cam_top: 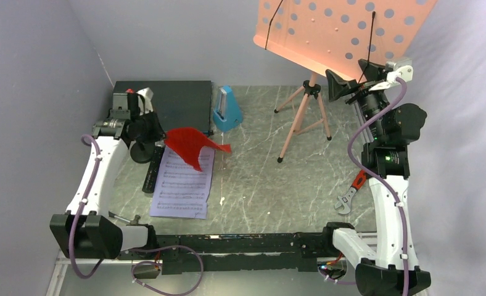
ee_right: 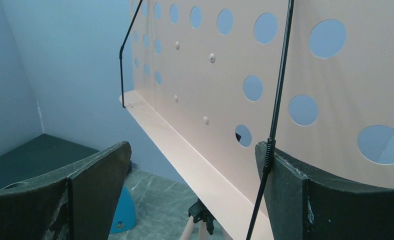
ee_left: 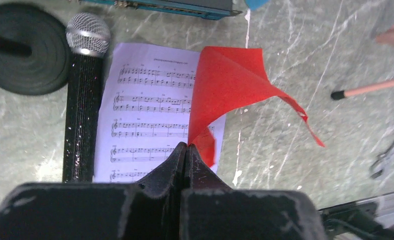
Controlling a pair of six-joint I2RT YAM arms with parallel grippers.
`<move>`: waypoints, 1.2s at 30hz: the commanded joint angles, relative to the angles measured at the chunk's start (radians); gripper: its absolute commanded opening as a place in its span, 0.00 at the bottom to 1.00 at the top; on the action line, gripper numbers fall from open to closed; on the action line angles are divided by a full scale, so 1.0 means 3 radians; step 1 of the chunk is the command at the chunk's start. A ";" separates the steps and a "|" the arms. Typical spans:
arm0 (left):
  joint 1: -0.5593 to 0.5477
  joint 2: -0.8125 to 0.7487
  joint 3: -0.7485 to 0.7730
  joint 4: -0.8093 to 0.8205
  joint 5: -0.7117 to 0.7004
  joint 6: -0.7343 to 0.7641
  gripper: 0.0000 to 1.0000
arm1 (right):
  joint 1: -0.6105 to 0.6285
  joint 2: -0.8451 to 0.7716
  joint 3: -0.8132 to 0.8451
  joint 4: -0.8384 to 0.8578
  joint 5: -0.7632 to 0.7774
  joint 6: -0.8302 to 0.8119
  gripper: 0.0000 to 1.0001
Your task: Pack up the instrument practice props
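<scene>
My left gripper [cam_top: 164,135] is shut on a corner of the red music sheet [cam_top: 192,145], which curls up above the lavender music sheet [cam_top: 182,182]. The left wrist view shows my closed gripper [ee_left: 186,146] pinching the red sheet [ee_left: 225,85] over the lavender sheet [ee_left: 145,110]. The black microphone [ee_left: 82,110] lies flat beside its round base [ee_left: 27,50]. The blue metronome [cam_top: 227,110] stands mid-back. My right gripper [cam_top: 351,77] is open at the lower edge of the pink music stand board [cam_top: 339,31]. In the right wrist view my right gripper [ee_right: 192,160] is open with the board's ledge [ee_right: 185,145] between the fingers.
A large flat black box [cam_top: 172,102] lies at the back left. A red-handled wrench lies near my right arm. The stand's tripod legs [cam_top: 302,117] spread over the centre-right. A black wire retainer [ee_right: 277,100] crosses the board by my right finger.
</scene>
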 commanded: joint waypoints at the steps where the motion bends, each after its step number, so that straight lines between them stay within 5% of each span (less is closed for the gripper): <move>1: 0.0360 0.0078 -0.0053 0.0155 0.0449 -0.0529 0.03 | -0.0003 0.0010 -0.0071 0.0360 -0.0341 0.0195 1.00; 13: 0.0460 0.0070 -0.0286 0.0033 0.0384 -0.0889 0.03 | 0.0104 0.0147 -0.0421 0.0822 -0.1047 0.0576 1.00; 30: 0.0460 -0.0520 -0.1044 -0.0340 0.0149 -0.0924 0.03 | 0.0116 -0.0191 -0.0461 0.0161 -0.0174 0.0032 1.00; 36: 0.0460 -0.0667 -0.1085 -0.0548 -0.0350 -0.0933 0.03 | 0.0119 -0.0253 -0.0486 0.0100 -0.0102 -0.0019 1.00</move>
